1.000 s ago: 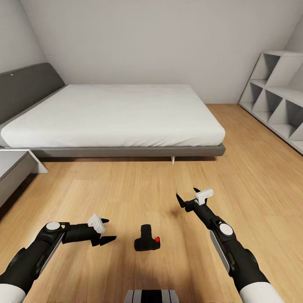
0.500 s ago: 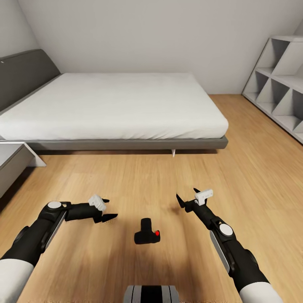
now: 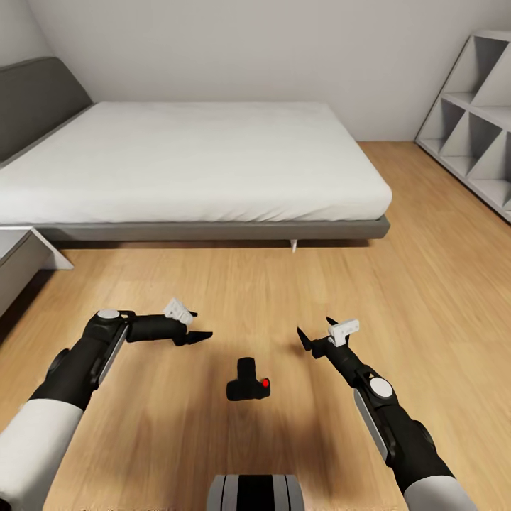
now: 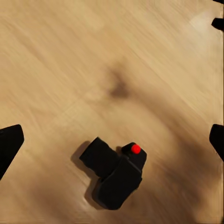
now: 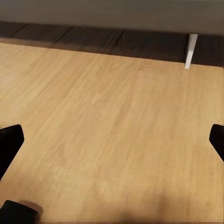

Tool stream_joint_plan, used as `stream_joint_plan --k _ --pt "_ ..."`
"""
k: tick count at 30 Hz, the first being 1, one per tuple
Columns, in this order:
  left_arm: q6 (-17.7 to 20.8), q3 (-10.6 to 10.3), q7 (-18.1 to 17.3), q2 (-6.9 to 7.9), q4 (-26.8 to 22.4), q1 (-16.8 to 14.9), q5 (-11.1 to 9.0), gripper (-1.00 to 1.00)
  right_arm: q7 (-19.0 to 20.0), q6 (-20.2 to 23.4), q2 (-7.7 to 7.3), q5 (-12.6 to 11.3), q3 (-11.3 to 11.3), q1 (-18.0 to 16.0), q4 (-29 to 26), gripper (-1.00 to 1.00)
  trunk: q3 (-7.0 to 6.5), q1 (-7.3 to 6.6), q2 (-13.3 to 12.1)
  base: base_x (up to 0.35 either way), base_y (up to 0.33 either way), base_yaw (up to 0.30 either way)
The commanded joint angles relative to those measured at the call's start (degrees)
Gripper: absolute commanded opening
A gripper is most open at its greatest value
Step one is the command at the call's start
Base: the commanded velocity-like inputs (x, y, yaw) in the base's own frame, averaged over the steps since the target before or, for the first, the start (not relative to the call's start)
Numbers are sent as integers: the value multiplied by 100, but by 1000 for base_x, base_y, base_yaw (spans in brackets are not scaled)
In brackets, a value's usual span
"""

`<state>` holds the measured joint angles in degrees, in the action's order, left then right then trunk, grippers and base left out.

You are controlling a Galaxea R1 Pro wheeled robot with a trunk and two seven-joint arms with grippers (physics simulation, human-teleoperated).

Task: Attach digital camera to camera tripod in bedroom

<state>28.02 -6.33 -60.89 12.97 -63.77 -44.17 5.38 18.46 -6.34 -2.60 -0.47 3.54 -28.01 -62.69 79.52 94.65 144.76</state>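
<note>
The small matte-black boxy camera (image 3: 248, 384) lay on the light wood plank floor (image 3: 213, 298) in the lower middle of the head view, between our two arms and touched by neither. Its stubby lens barrel pointed up the frame toward the bed, so its long axis ran roughly from bottom to top of the picture, tipped a little to the left; the bright red round button (image 3: 265, 384) sat on its right side. In the left wrist view the same camera (image 4: 113, 173) lay low in the frame, the barrel aimed to the upper left, with the button (image 4: 136, 149) at its upper right.

Our left gripper (image 3: 191, 332) hung to the upper left of the camera, near it but apart, its black fingers spread wide and holding nothing. Our right gripper (image 3: 317, 335) hung to the upper right, likewise apart, its jaws also spread and holding nothing. In the right wrist view its two fingertips (image 5: 9, 144) stood at opposite edges over the floor.

Beyond them, the grey-framed bed with a white mattress (image 3: 191, 170) crossed the upper half of the head view, a slim white bed leg (image 3: 293, 245) under its near edge. A white cubby shelf (image 3: 475, 121) stood at the upper right, against the white wall (image 3: 270, 50).
</note>
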Motion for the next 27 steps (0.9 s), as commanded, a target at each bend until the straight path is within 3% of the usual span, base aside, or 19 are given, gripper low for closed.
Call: stream_joint_plan --k 1,6,7,13,14,17,21,27 --pt "50 -37 -27 -57 -5 -16 19 100 9 -16 -4 -6 6 -3 2 100 27 1 3 0 0 0" --pt "-14 -442 -44 -207 56 -49 23 100 9 -18 -4 -6 6 -3 2 100 137 14 10 0 0 0" --pt "-62 -723 -53 -231 134 -55 23 100 9 -22 -4 -6 6 -3 2 100 160 17 11 0 0 0" --pt "-275 -1926 -66 -260 520 -63 24 100 9 -142 -4 -6 11 -3 10 100 226 24 15 0 0 0" --pt "-376 -2340 -65 -263 609 -64 24 100 10 -216 -4 -4 12 -3 33 100 248 27 17 0 0 0" --pt "-498 -2832 -50 -266 683 -65 23 100 10 -325 -4 -3 14 -3 87 100 315 35 21 0 0 0" --pt "-590 -3188 -42 -255 737 -65 18 100 9 -412 -4 -3 14 -3 148 100 403 45 26 0 0 0" --pt "-648 -3377 -47 -175 783 -65 21 100 9 -455 -4 -4 15 -3 183 100 536 61 34 0 0 0"
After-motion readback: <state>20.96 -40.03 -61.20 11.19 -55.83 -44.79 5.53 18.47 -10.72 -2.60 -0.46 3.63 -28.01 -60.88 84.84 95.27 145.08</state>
